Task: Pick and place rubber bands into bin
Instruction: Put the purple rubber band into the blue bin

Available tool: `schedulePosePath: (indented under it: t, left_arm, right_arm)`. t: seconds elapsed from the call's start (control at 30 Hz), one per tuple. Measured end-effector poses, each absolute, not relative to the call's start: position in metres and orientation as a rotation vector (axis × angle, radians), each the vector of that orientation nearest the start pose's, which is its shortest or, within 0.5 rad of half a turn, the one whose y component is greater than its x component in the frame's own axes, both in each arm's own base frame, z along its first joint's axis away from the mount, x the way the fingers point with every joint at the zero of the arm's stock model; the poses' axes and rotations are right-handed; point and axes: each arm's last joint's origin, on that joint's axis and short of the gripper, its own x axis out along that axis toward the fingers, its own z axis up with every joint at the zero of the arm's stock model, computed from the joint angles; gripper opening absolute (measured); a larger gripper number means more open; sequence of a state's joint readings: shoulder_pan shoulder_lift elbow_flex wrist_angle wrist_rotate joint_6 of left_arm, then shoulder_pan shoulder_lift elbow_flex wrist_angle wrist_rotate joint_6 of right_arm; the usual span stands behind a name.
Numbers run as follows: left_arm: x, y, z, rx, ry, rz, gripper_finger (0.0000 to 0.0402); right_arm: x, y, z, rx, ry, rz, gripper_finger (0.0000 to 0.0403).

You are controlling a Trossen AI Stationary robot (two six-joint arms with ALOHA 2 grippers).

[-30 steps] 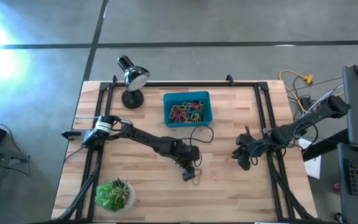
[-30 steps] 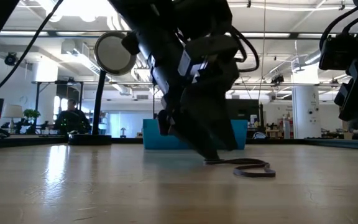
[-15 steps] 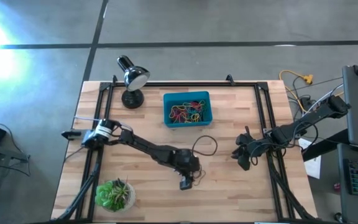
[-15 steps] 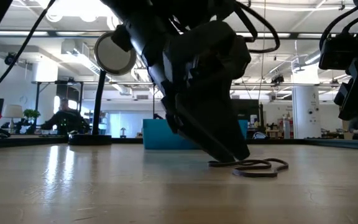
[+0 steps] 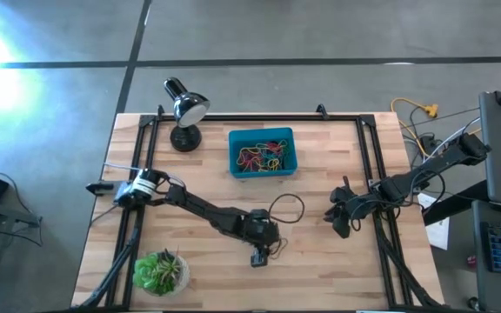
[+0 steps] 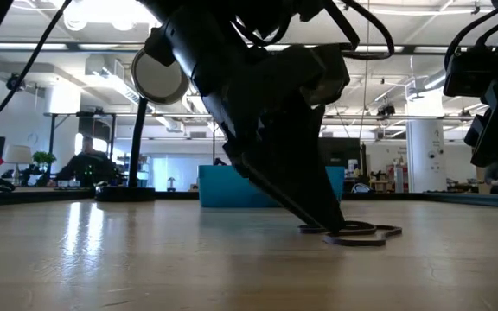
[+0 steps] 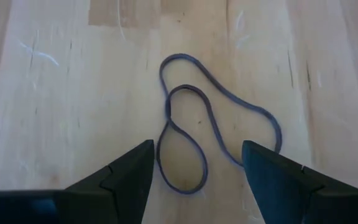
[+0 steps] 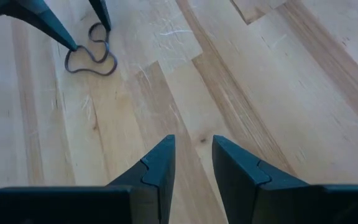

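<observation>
The left tool (image 5: 258, 258) stands nearer the camera side than the bin (image 5: 263, 151), spread wide, fingertips down on the counter (image 5: 320, 269) astride a dark rubber band (image 7: 211, 127). Right of the bin, the right tool (image 5: 341, 228) hovers, fingers narrowly apart, empty.

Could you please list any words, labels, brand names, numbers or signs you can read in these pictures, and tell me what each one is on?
None can be read: no text shows on the bin, the lamp, the plant pot, the table, the left gripper or the right gripper.
Signs in the room behind the table, in the low view: too small to read.
</observation>
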State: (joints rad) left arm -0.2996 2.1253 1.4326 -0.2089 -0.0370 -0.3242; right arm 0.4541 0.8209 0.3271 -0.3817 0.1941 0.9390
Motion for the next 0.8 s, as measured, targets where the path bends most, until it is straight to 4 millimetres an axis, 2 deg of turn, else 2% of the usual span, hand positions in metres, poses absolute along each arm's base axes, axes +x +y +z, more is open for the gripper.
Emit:
schedulePosePath:
  t: [0.13, 0.53, 0.8]
  left_arm:
    - [0.425, -0.134, 0.14, -0.088, 0.913, -0.104, 0.0229]
    - [0.428, -0.139, 0.139, -0.119, 0.88, -0.114, 0.0228]
    - [0.428, -0.156, 0.123, -0.093, 0.879, -0.141, 0.0228]
  right_arm:
    - [0.133, 0.059, 0.16, 0.596, 0.863, -0.161, 0.0096]
    - [0.133, 0.058, 0.159, 0.59, 0.856, -0.173, 0.0096]
    - [0.133, 0.058, 0.159, 0.593, 0.856, -0.175, 0.0096]
